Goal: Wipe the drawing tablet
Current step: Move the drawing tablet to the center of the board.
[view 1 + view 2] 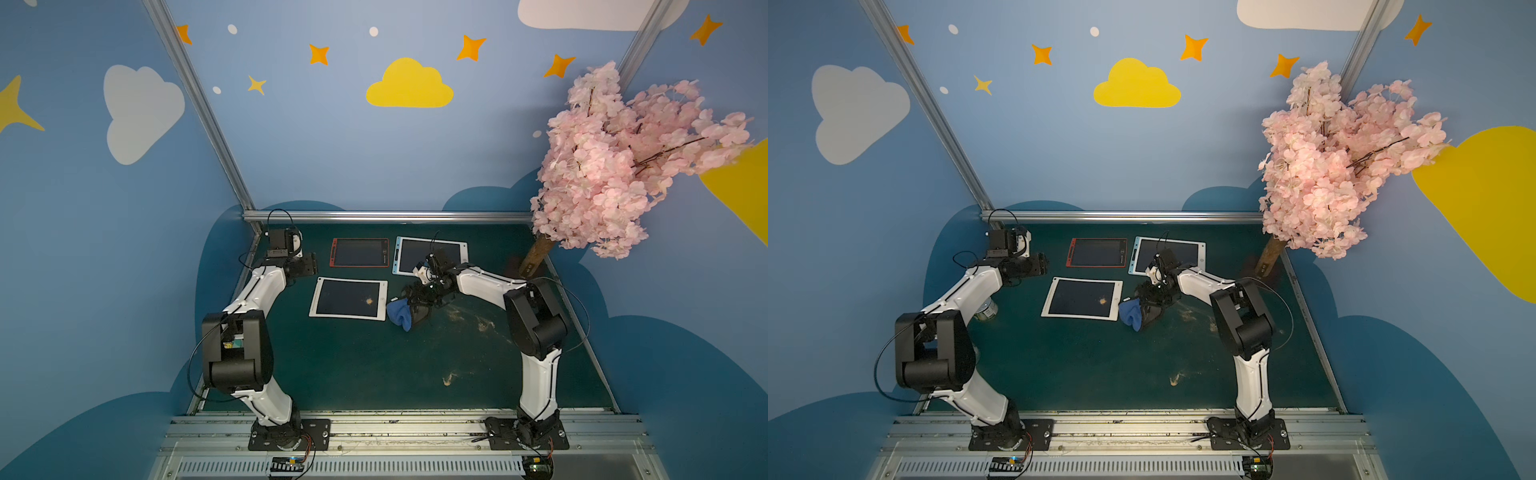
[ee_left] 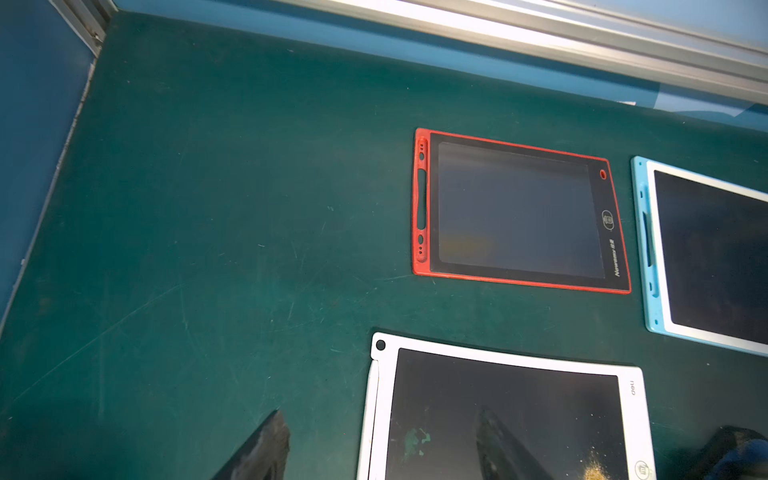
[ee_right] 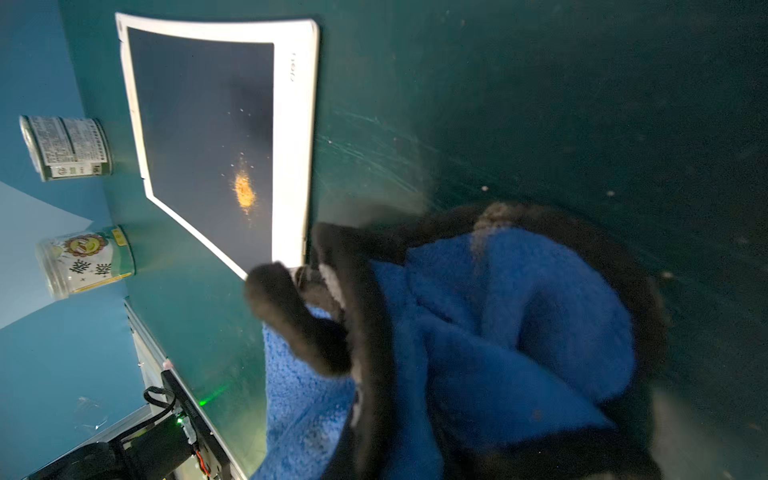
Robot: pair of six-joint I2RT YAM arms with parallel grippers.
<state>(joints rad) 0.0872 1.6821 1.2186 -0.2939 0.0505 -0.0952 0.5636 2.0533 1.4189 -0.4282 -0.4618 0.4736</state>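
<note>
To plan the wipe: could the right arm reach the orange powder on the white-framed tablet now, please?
Probably yes: the right gripper, shut on the blue cloth, sits beside the white-framed tablet; nothing blocks the orange powder.

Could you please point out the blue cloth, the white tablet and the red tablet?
blue cloth (image 1: 398, 312): a top view, bunched middle.
white tablet (image 1: 347, 297): a top view, dark screen.
red tablet (image 2: 519, 212): left wrist view, screen centre.

Fuzzy blue cloth (image 3: 519, 316); glossy plastic-framed white tablet (image 3: 291, 137); matt green table (image 2: 208, 208).

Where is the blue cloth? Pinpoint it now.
In both top views, the blue cloth sits gripped in the right claw, just right of the white tablet.
</note>
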